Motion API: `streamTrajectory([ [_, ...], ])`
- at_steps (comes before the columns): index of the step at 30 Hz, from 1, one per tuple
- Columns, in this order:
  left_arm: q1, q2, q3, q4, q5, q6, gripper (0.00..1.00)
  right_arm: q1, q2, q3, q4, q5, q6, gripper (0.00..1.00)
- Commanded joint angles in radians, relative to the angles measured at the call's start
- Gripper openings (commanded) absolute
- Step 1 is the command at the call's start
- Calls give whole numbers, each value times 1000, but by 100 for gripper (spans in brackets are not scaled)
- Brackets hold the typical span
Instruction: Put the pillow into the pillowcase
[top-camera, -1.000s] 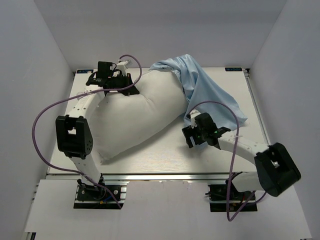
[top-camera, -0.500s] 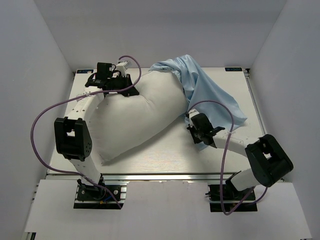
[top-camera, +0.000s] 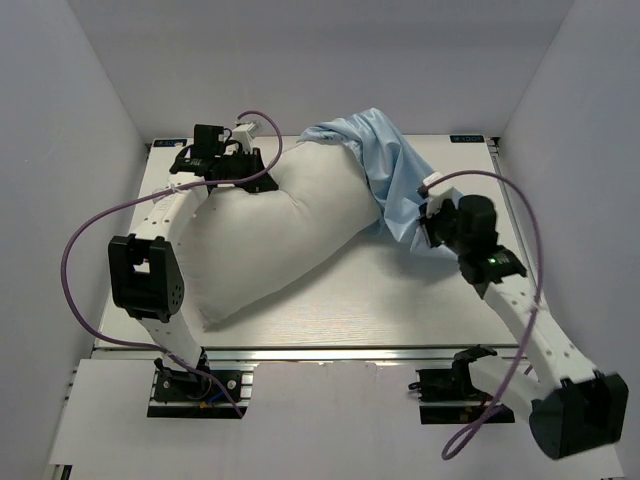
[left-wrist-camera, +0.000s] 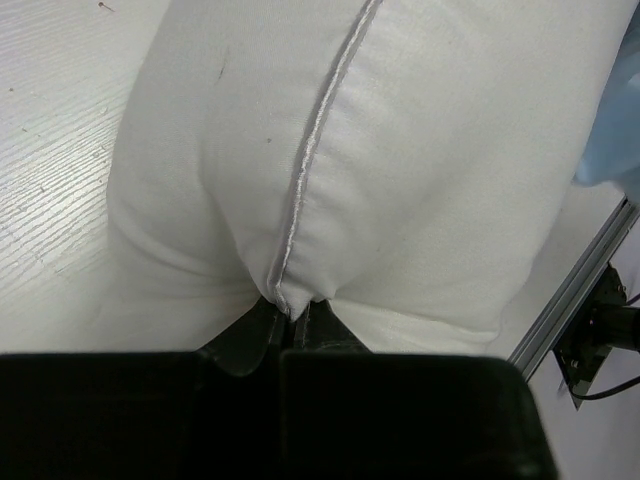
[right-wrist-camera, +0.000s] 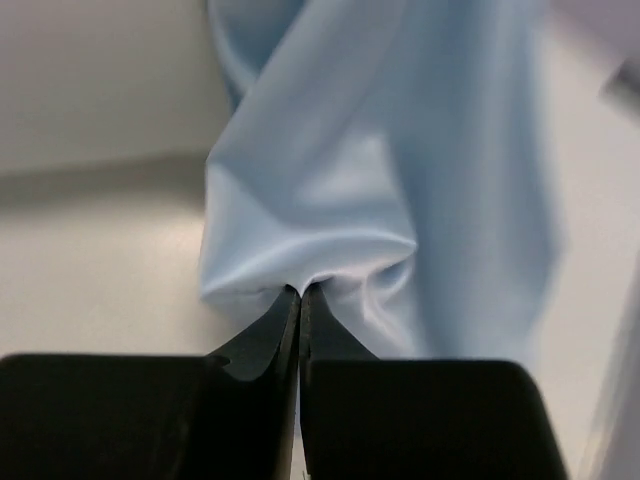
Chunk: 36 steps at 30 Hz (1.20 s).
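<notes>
On my left nothing has moved in the last second. The left gripper (top-camera: 245, 175) stays at about eleven o'clock on the pale wood-grain table (top-camera: 400, 310), its jaws pinched narrow on the stitched seam (left-wrist-camera: 310, 160) at one end of the plump white rectangular fabric pillow (top-camera: 270, 240). The pillow lies diagonally from seven o'clock up toward twelve, and its far right end is under the thin, wrinkled light blue pillowcase (top-camera: 400, 165). I can't tell whether that end is inside the sack or merely covered.

The change is on my right. A second ago the right gripper (top-camera: 428, 222) hovered wide open near the middle of the table, just off the pillow's lower edge. It has since swung out to about two o'clock and closed. The wrist view shows the jaws shut tight on a bunched fold of the blue fabric (right-wrist-camera: 400, 150). I read that as both cloths now being held, so opening the sack's mouth and feeding the pillow in can begin. Nearly all of the pillow is still outside.

Left arm: stretched far forward, wrist turned toward three o'clock. Right arm: reaching long from its base at five o'clock, elbow low, fingers pointing toward nine o'clock.
</notes>
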Motion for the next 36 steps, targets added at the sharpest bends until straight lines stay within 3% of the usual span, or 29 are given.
streamTrajectory([
  [1, -22, -20, -22, -125, -6, 16, 0, -41, -110, 79, 120, -144, -273, 0],
  [4, -22, -22, -39, -114, 0, 16, 0, -90, -52, 170, 189, -52, -276, 0],
  [10, -22, -25, -32, -119, 8, 16, 0, -268, 249, 431, 319, 46, -131, 0],
  [16, -22, -26, -27, -119, 9, 14, 0, -362, 661, 833, 195, 223, -26, 0],
  [23, -22, -30, -42, -102, 18, 5, 0, -393, 909, 1149, 111, 390, -74, 0],
  [24, -22, -30, -42, -104, 17, 5, 0, -397, 916, 1169, 106, 390, -89, 5],
  [25, -22, -28, -42, -105, 17, 6, 0, -402, 915, 1177, 117, 361, -100, 28],
  [27, -22, -27, -45, -107, 17, 9, 0, -407, 887, 1166, 138, 312, -129, 55],
  [28, -22, -25, -44, -108, 17, 11, 0, -407, 840, 1153, 143, 213, -158, 72],
  [30, -22, -22, -45, -108, 20, 13, 0, -407, 776, 1079, 158, 83, -195, 82],
  [31, -22, -20, -47, -108, 21, 14, 0, -405, 710, 1050, 163, -59, -213, 87],
  [36, -22, -11, -44, -113, 25, 19, 0, -348, 552, 898, 146, -375, -242, 86],
])
